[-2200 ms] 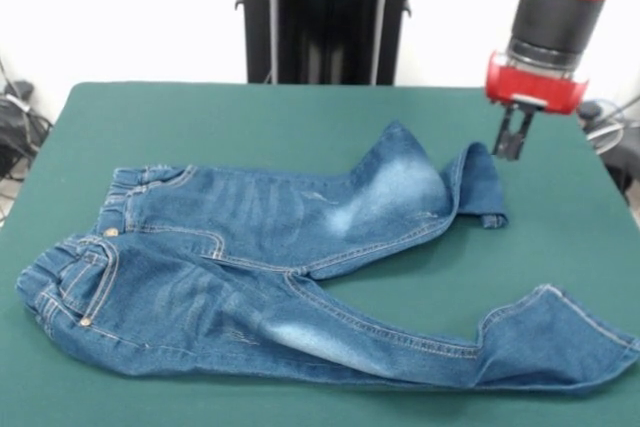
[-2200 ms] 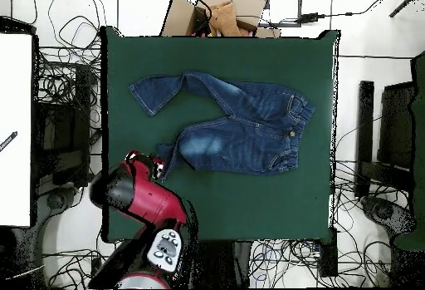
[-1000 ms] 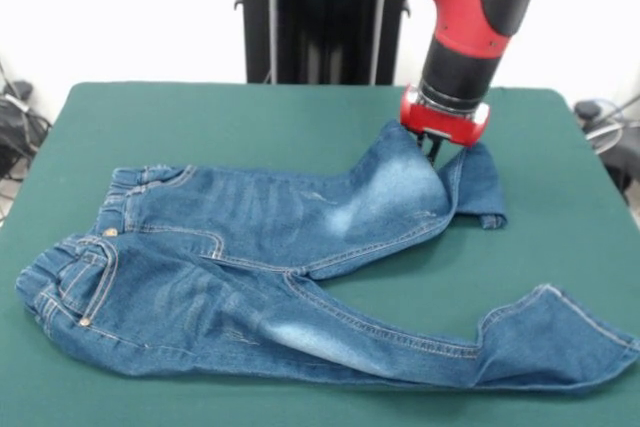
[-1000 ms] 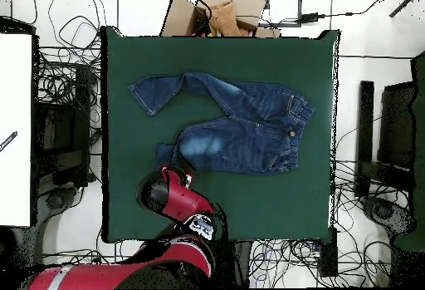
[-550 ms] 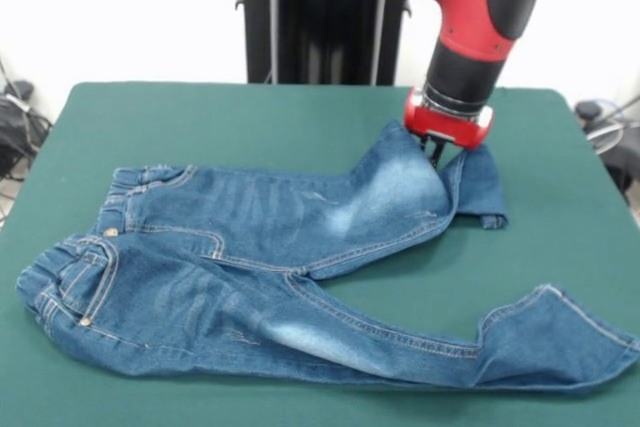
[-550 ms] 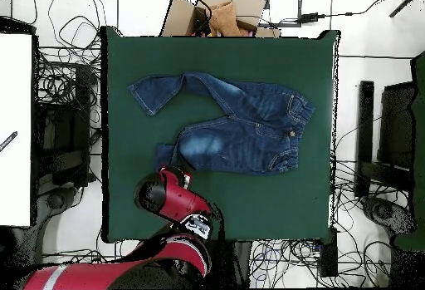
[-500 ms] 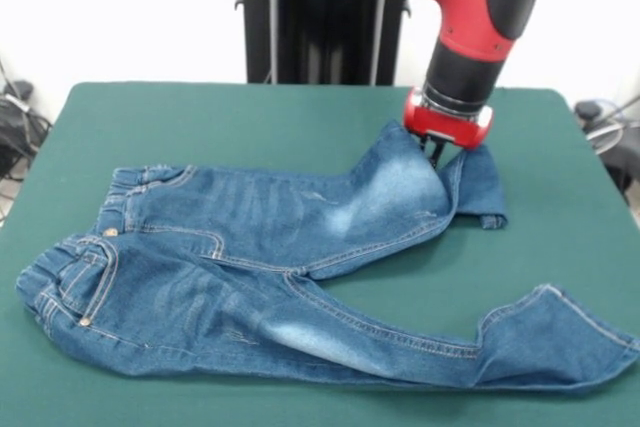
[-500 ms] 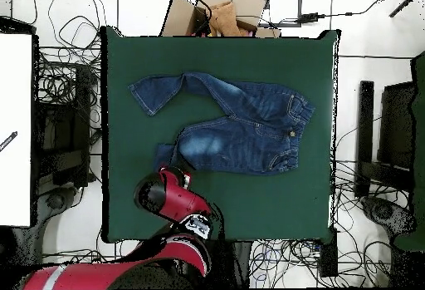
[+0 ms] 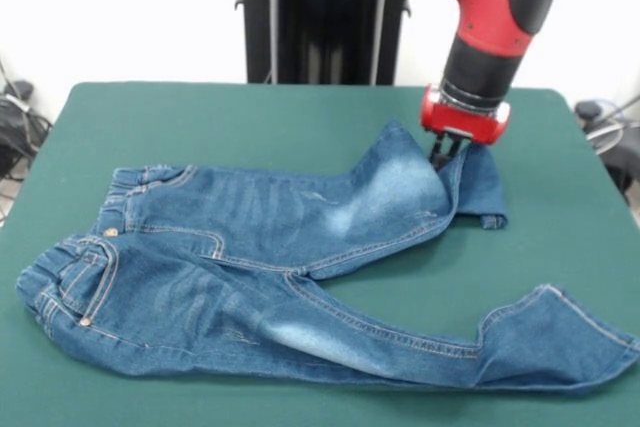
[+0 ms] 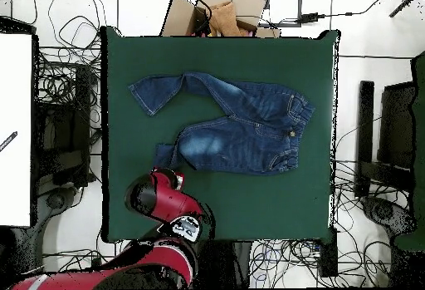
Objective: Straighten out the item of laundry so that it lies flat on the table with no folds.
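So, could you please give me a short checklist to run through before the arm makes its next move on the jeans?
1. Gripper over the folded leg: ok, it sits right at the fold.
2. Grip on the cloth: cannot tell, the tips are hidden against the denim.
3. Jeans flat: not ok, the far leg's end is doubled back on itself.
4. Near leg laid out: ok, it is not folded over, though bent.
5. Waistband on the table: ok, well inside the edge.
6. Room to pull the fold out: ok, bare table lies beyond it.
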Controlling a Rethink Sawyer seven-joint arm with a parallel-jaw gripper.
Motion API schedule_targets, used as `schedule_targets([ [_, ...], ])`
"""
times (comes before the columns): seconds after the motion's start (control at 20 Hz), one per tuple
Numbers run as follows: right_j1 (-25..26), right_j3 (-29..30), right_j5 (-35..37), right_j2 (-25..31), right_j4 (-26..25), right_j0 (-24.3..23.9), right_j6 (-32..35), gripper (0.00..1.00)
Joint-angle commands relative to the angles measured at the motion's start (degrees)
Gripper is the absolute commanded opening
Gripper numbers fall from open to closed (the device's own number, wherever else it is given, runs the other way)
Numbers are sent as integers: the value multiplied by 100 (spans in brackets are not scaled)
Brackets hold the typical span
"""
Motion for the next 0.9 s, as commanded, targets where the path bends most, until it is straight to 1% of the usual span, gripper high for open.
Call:
schedule_targets([
  [0.05, -271, -305, 474, 413, 274, 40, 1429, 0],
  [0.25, -428, -250, 642, 371, 213, -41, 1357, 0],
  [0.35, -423, -262, 645, 345, 195, -64, 1328, 0],
  [0.65, -187, -404, 416, 413, 75, -255, 1232, 0],
  [0.9, -134, -471, 358, 473, -24, -418, 1151, 0],
])
